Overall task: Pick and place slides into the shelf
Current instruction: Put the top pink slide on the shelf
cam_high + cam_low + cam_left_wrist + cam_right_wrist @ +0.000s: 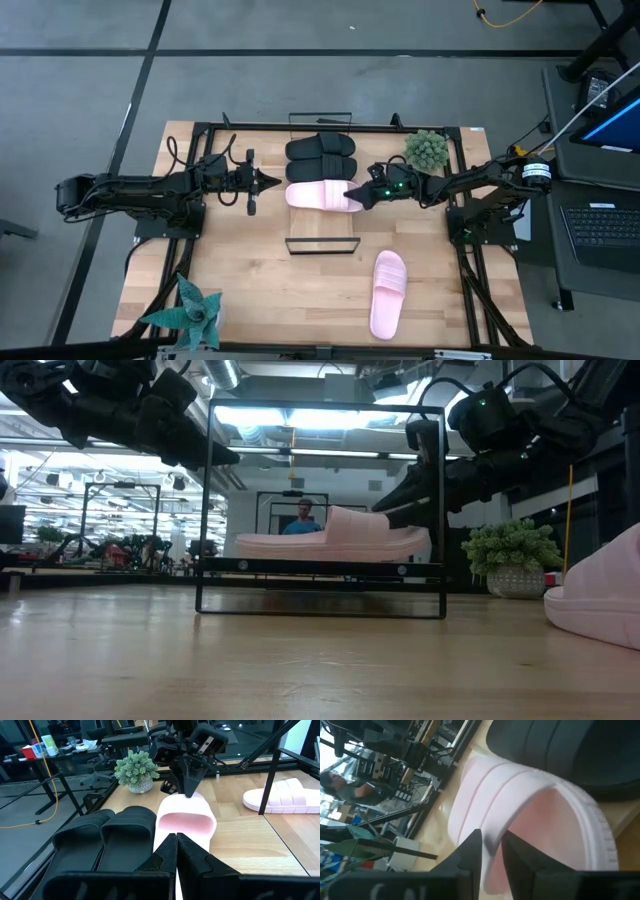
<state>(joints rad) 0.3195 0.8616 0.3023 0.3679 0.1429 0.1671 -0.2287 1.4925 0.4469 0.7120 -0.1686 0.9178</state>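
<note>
The shelf lies in the middle of the table, with wire rails at its near and far ends. Two black slides lie side by side on its far part. A pink slide lies on its sole just nearer, across the board. My right gripper is open at this slide's right end, its fingers astride the strap's edge. My left gripper hovers shut just left of the slide, touching nothing. A second pink slide lies on the table at the near right. My right gripper comes slanting down from the table's right. One finger is over the pink strap and the other finger is under it, at the strap's edge. I cannot tell whether either finger touches the strap. The slide lies flat on the shelf.
A small green plant in a pot stands at the far right, close to my right arm. A teal star-shaped plant sits at the near left corner. A black frame runs round the tabletop. A person stands in the room beyond.
</note>
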